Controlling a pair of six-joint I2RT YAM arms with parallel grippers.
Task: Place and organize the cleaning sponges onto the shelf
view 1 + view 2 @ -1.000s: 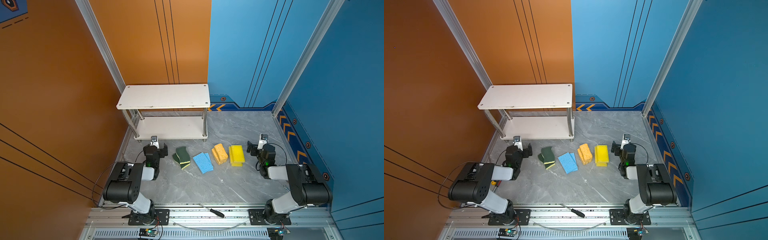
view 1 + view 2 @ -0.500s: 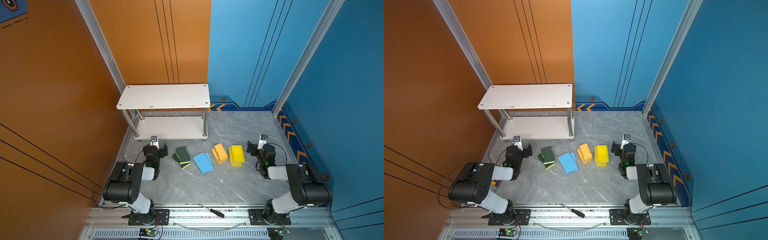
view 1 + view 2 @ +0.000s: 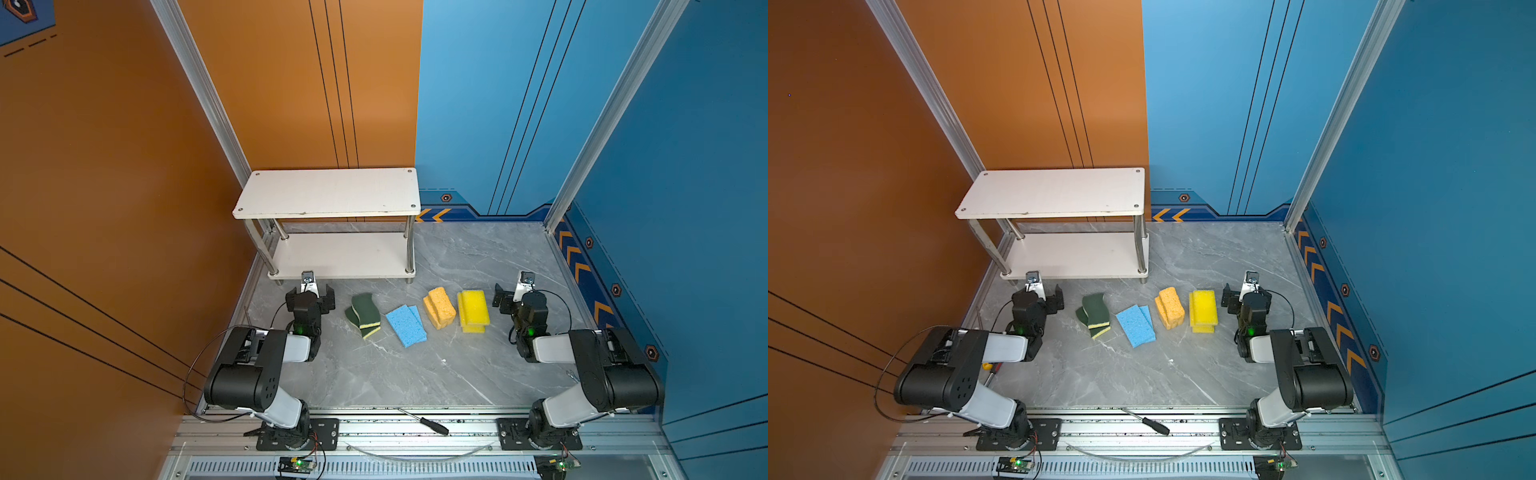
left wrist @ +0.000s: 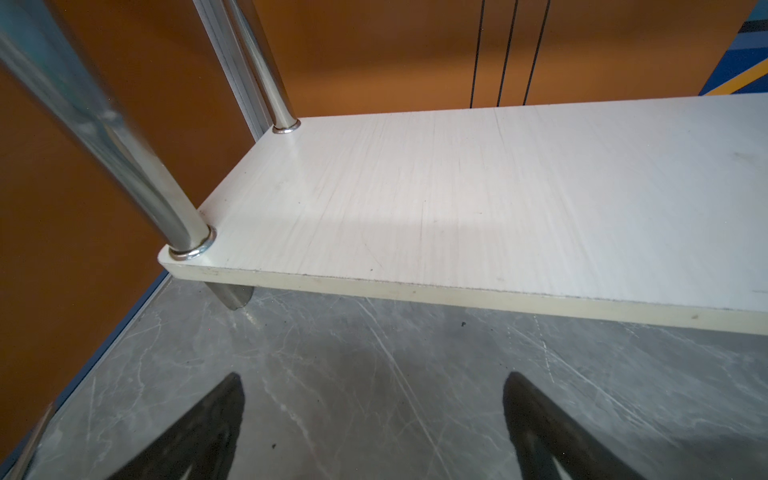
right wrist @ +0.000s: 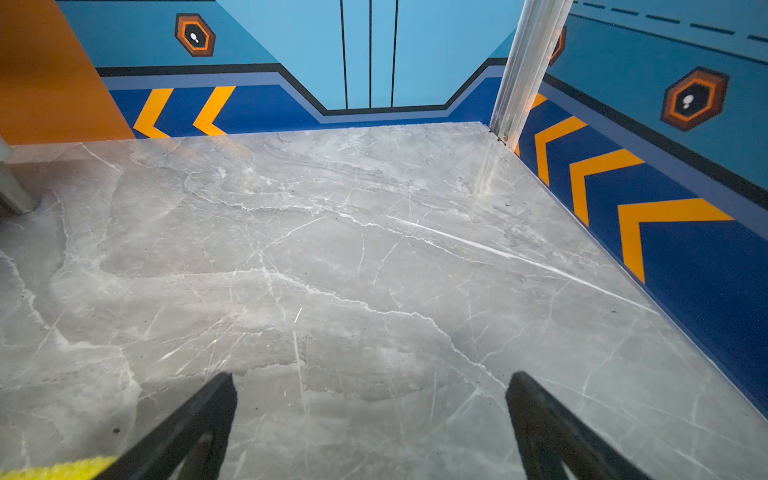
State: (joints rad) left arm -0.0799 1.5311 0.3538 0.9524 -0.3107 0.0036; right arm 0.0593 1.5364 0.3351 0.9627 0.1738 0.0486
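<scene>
The shelf (image 3: 328, 193) (image 3: 1054, 193) stands at the back left, both white boards bare. In front of it the cleaning sponges lie in a row of small stacks on the grey floor: green-on-yellow (image 3: 365, 309), light blue (image 3: 406, 325), orange (image 3: 439, 307) and bright yellow (image 3: 473, 309). My left gripper (image 3: 310, 293) (image 4: 374, 378) rests open just left of the green stack, facing the shelf's lower board (image 4: 457, 199). Right of the yellow stack, my right gripper (image 3: 519, 293) (image 5: 371, 376) stands open over bare floor. A yellow sponge edge (image 5: 54, 471) shows beside its finger.
A black-handled screwdriver (image 3: 428, 424) lies on the front rail. Another tool with a yellow handle (image 3: 988, 366) lies under the left arm. The orange wall runs close along the shelf's left side; the blue wall (image 5: 665, 232) borders the floor on the right.
</scene>
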